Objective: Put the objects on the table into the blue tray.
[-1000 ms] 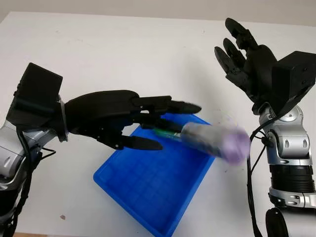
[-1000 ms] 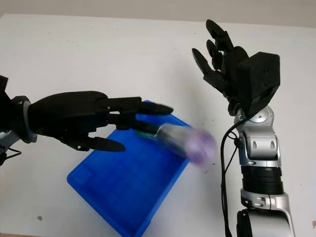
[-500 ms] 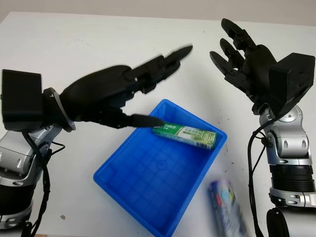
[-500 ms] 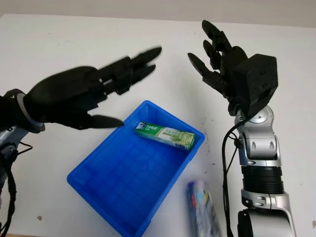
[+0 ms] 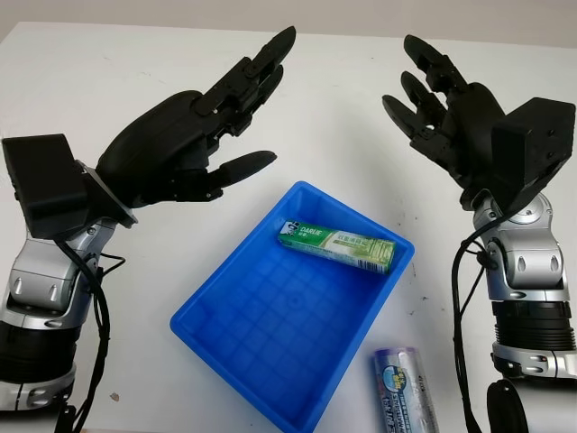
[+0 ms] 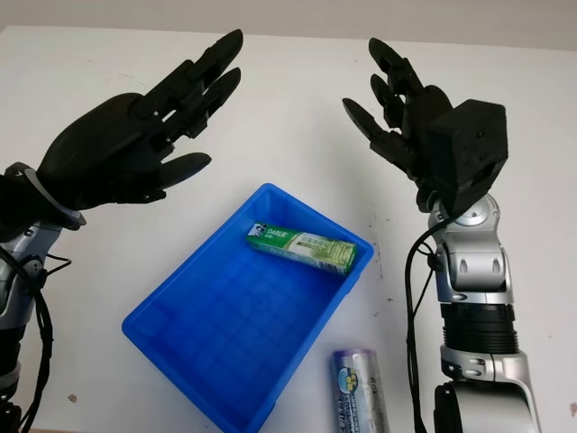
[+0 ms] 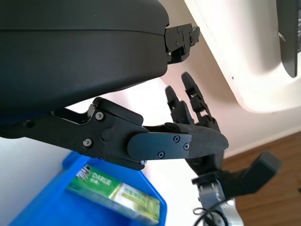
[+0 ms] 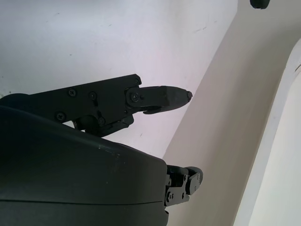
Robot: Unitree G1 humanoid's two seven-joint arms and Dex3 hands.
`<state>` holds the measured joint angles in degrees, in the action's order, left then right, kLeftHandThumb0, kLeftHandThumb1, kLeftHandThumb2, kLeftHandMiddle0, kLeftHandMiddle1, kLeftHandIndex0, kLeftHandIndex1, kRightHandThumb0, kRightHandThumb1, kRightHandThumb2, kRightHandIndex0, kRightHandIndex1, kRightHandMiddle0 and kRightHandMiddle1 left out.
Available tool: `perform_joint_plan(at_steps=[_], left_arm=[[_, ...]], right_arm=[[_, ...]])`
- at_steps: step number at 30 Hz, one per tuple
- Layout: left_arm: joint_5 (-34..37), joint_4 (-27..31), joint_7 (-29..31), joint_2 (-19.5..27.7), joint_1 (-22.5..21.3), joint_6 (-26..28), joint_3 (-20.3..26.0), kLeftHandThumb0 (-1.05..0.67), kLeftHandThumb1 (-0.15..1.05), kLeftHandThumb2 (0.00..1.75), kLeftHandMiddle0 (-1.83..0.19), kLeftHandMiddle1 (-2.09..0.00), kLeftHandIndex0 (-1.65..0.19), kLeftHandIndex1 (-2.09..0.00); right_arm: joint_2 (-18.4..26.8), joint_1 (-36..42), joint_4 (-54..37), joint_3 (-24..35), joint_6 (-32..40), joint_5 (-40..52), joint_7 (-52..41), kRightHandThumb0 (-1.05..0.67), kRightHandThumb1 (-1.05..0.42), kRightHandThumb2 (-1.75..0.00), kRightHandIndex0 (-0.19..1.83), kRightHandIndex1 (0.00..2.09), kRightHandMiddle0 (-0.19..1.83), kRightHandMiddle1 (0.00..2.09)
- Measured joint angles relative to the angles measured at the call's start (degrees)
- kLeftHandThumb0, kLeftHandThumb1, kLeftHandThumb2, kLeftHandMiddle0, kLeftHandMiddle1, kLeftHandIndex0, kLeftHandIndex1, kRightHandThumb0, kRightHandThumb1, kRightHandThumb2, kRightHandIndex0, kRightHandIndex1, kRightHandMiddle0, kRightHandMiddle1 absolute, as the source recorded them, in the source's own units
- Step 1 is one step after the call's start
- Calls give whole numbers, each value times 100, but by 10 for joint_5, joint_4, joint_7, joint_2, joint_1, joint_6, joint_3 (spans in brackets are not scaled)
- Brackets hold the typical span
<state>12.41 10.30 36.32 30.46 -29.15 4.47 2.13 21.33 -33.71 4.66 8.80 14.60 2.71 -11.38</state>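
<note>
My left hand (image 5: 185,144) is raised over the table (image 5: 135,72), released and holding nothing — my right hand (image 5: 446,113) likewise. A green box (image 5: 336,244) lies inside the blue tray (image 5: 225,338); a can (image 5: 406,392) lies on the table just beside it.

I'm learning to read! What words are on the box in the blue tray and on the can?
"DARLIE": on the green box in the blue tray.
The rest of the box's print is too small to read.
The can has print, too blurred to read.
</note>
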Motion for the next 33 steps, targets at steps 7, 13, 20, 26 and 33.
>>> perform_joint_plan(at_steps=[7, 13, 20, 26, 33], left_arm=[[-12, -8, -10, -10, 0, -5, 0, -75, 105, 39, 19, -3, 19, -3], [-33, -46, -22, -13, -6, -33, 0, -74, 105, 47, 19, 0, 19, 0], [-90, -151, -79, -17, -32, -90, 1, -73, 105, 50, 19, -3, 17, -3], [-117, -227, -110, -16, -49, -105, 3, -75, 105, 48, 17, -5, 16, -5], [-120, -249, -115, -16, -51, -134, 4, -74, 105, 46, 16, -6, 16, -5]], right_arm=[[7, 3, -9, 9, 0, 3, -2, -30, -105, -32, 8, 6, 0, 28], [7, 6, -15, 14, 0, 8, -2, -28, -105, -34, 8, 6, -3, 30], [7, 15, -18, 20, 2, 16, 1, -34, -105, -32, 8, 5, -19, 62], [8, 20, -24, 26, 12, 17, 4, -36, -105, -31, 8, 6, -18, 63], [8, 23, -25, 33, 16, 26, 1, -35, -105, -34, 5, 4, -19, 60]])
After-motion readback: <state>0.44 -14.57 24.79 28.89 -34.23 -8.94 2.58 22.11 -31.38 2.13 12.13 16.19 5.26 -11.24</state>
